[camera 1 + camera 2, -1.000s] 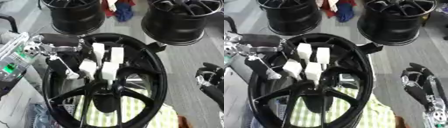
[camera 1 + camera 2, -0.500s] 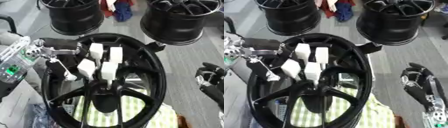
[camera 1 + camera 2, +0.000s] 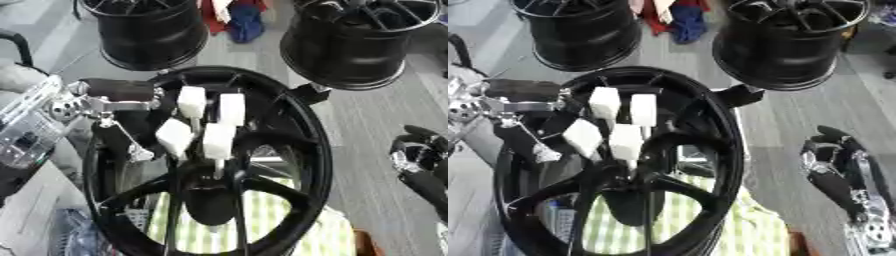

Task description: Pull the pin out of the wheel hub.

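Observation:
A large black wheel hub [image 3: 302,150] lies flat in the middle, its spokes meeting at a dark centre [image 3: 210,192]. My left hand [image 3: 203,122] reaches in from the left over the left part of the wheel, its black and silver fingers spread apart. A thin pale pin [image 3: 216,169] stands upright just below the lowest of four white pin heads, and the fingers do not touch it. The pin's lower end runs down toward the hub centre; whether it still sits in the hole is hidden. My right hand [image 3: 833,172] rests at the right edge, away from the wheel, with fingers relaxed.
Two more black wheels [image 3: 149,30] [image 3: 359,37] stand at the back, with red and blue cloth [image 3: 236,17] between them. A green-and-white checked cloth [image 3: 262,220] lies under the hub. My left forearm's silver parts [image 3: 52,107] fill the left side.
My left hand has stayed over the left part of the wheel, with only a slight shift of the wrist to the right. The right hand has not moved.

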Robot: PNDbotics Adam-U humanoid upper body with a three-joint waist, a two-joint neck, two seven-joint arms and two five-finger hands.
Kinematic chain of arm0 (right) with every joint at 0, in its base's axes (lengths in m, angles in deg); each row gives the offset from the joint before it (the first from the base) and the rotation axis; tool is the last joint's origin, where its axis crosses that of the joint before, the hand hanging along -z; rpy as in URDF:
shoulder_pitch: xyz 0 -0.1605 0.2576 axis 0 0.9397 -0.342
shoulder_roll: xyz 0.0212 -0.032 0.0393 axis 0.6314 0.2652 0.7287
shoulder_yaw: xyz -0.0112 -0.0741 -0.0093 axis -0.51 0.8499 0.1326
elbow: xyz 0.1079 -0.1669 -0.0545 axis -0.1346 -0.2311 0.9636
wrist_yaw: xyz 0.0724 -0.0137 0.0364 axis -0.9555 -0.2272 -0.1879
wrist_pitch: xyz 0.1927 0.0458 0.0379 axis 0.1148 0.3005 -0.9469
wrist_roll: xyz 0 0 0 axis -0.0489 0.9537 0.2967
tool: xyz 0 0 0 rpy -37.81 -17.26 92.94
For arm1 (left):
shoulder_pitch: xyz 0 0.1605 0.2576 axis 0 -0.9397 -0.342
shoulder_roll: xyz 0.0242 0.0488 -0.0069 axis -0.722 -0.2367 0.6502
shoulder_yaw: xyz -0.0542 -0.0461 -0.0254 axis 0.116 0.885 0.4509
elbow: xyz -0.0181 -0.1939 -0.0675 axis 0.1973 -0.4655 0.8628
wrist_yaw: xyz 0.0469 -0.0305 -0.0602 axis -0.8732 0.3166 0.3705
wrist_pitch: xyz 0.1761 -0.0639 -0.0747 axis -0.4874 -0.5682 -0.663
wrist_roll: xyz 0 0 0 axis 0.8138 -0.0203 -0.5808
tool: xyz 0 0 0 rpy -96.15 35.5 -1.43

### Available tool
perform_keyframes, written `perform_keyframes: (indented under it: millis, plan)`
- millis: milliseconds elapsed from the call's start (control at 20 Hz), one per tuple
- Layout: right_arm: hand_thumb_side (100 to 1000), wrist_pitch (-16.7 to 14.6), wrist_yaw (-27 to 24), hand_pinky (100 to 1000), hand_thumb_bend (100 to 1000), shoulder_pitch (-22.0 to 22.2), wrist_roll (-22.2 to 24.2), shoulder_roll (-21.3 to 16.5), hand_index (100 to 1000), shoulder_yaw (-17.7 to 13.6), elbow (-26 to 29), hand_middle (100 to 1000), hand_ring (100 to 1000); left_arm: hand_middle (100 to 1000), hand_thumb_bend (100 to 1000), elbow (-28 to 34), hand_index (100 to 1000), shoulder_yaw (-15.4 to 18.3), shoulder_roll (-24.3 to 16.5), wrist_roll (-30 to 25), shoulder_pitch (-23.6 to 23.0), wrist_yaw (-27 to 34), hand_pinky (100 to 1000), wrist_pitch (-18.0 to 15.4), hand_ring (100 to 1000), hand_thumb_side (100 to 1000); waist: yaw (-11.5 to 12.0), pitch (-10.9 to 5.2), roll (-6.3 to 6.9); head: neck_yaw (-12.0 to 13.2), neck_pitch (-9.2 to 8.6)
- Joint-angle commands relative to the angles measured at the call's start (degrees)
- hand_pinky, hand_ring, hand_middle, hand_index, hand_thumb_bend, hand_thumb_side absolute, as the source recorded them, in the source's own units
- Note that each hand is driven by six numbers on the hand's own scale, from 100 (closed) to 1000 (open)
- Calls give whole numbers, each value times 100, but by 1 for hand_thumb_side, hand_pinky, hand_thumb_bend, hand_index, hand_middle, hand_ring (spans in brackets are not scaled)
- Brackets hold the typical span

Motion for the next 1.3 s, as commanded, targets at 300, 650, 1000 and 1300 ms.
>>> perform_keyframes:
  millis: [300,650,1000,1300]
  plan:
    - [206,-11,9,676,153,-21,0,-119,795,-47,55,648,592,386,100,381,550,656,-412,480,177,890,460,360,370,100,23,-83,2,-13,-14]
    - [208,-6,15,676,149,2,-37,-126,795,-84,53,648,592,383,122,596,552,1821,-1158,1435,-116,1429,464,665,366,100,124,-83,-4,-72,-14]
    - [208,2,16,677,148,-2,-80,-119,795,-126,65,648,592,382,146,-61,554,2773,-1500,2400,-1366,1379,456,935,363,100,232,-81,-31,-157,-14]
    - [211,16,17,678,140,6,-121,-112,795,-162,78,648,593,442,193,-1023,612,3207,-1229,2605,-2250,1018,508,1098,419,100,258,-64,-59,-187,-14]
